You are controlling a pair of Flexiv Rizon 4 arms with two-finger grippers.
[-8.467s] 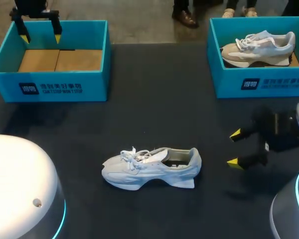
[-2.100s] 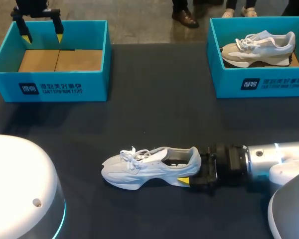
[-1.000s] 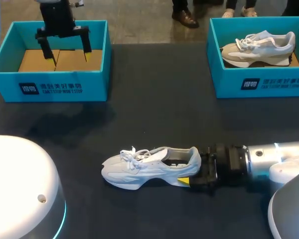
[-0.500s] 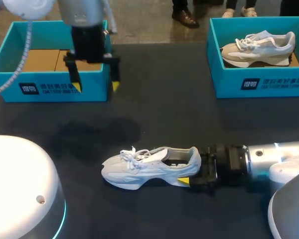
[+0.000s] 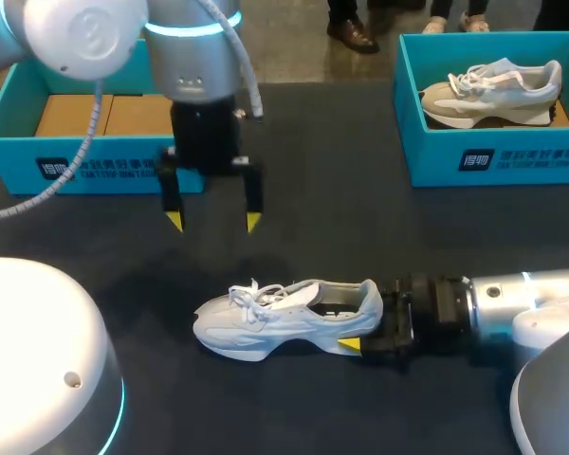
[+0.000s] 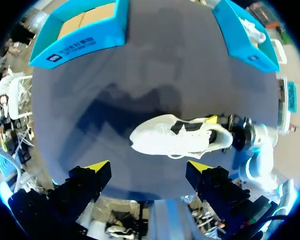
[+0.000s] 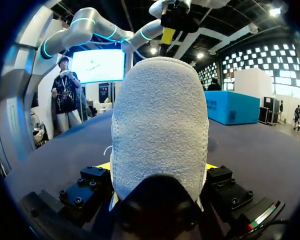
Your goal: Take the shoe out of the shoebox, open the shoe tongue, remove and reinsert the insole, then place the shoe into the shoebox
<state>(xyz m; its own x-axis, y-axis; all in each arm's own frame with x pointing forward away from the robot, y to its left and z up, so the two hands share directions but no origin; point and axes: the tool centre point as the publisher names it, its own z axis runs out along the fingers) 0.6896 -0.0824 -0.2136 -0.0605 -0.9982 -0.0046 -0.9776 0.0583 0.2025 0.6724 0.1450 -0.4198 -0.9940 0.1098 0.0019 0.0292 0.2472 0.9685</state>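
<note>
The right jaws were closed on the heel of the white sneaker, one finger on each side of it. The near yellow fingertip showed against the sole at the heel. In the right wrist view the heel's textured back filled the space between the two fingers. The right arm lay low over the table, coming in from the right. The sneaker stood upright on its sole near the middle of the table. Its toe pointed left, its laces lay loose over the tongue, and its dark opening faced up.

The left jaws were spread wide and held nothing. They pointed straight down above the table, their yellow fingertips clear of the sneaker. They hung over the strip of table between the sneaker and the empty teal shoebox. In the left wrist view the sneaker lay ahead of the open fingers, well apart from them. The left arm crossed in front of that shoebox, which stood at the far left with its brown cardboard floor showing.

At the far right a second teal shoebox held a beige and white sneaker.
</note>
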